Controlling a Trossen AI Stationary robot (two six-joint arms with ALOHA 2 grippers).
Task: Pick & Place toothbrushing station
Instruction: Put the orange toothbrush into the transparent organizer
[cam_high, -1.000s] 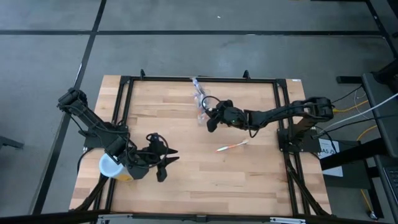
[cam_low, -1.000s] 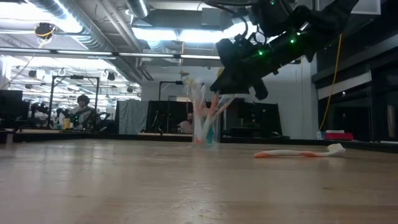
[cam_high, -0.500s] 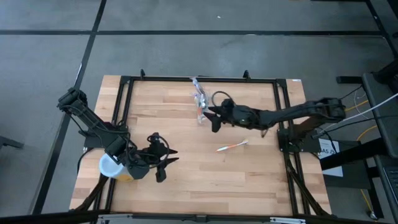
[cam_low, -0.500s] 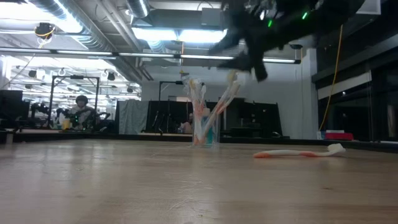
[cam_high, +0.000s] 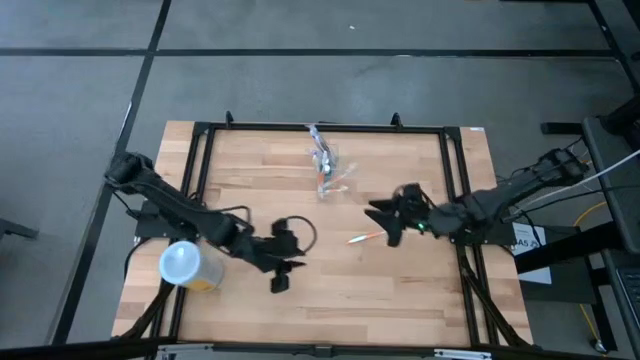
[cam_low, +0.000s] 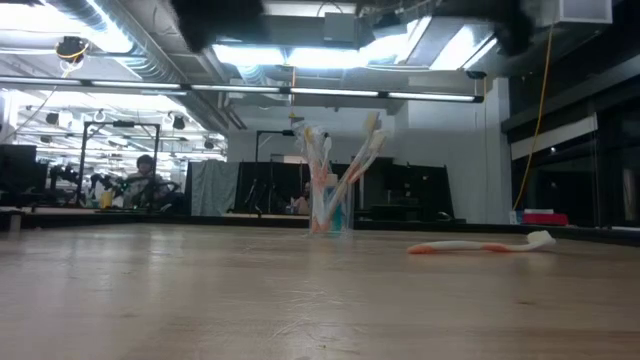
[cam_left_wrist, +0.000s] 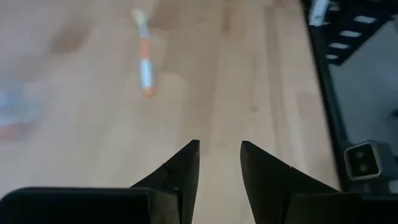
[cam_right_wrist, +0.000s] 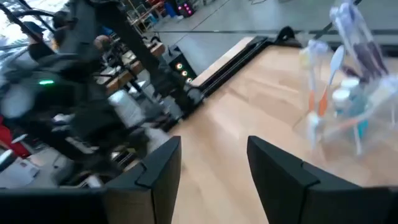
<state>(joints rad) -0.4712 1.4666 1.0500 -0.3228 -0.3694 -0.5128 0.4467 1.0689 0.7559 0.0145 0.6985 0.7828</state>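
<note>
Left arm: reaches from the table's left edge toward the middle, low over the near half. Left gripper (cam_high: 281, 276) fingers parted by a narrow gap, nothing between them (cam_left_wrist: 217, 163). Right arm: comes in from the right edge, raised high. Right gripper (cam_high: 385, 218) right of centre, fingers spread apart, empty (cam_right_wrist: 211, 155). The two grippers are well apart.

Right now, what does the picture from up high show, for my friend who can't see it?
A clear toothbrush holder stands near the wooden table's far edge. A loose toothbrush lies beside the right pincer, and the left pincer hangs near a yellow tub.
</note>
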